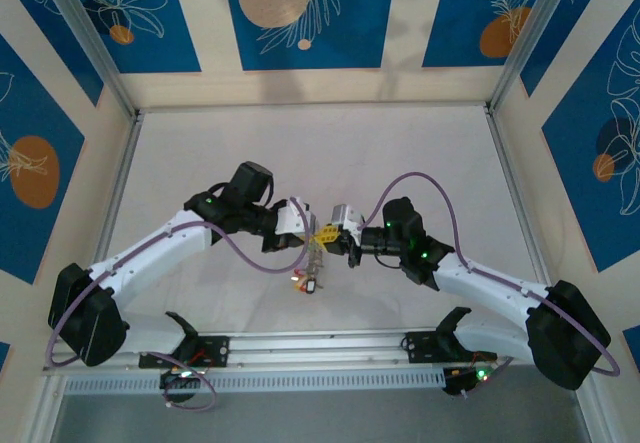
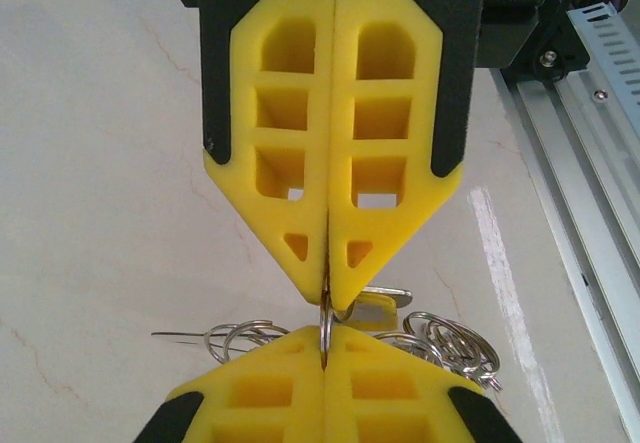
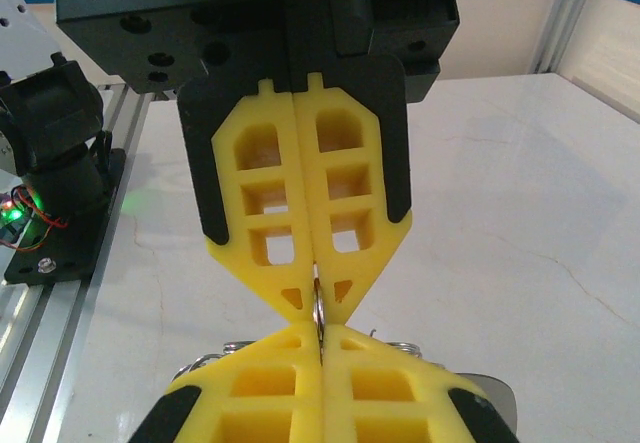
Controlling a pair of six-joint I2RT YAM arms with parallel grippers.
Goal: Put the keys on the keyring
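My two grippers meet tip to tip above the middle of the table. The left gripper (image 1: 316, 229) and the right gripper (image 1: 334, 235) are both shut on one small metal split ring (image 2: 326, 321), seen edge-on between the yellow fingertips (image 3: 319, 308). Under them hangs a bunch of keys (image 1: 309, 281) with a red tag. In the left wrist view my own gripper (image 2: 325, 348) is at the bottom and the right gripper (image 2: 328, 298) at the top. Behind them lie a yellow-tagged key (image 2: 380, 309), more small rings (image 2: 455, 343) and a thin grey wire of the keyring (image 2: 180, 335).
The white marble table (image 1: 400, 163) stretches far behind the grippers. An aluminium rail (image 1: 300, 348) with two black holders (image 1: 190, 341) runs along the near edge. Metal frame posts (image 1: 515, 43) and patterned walls close in the sides and back.
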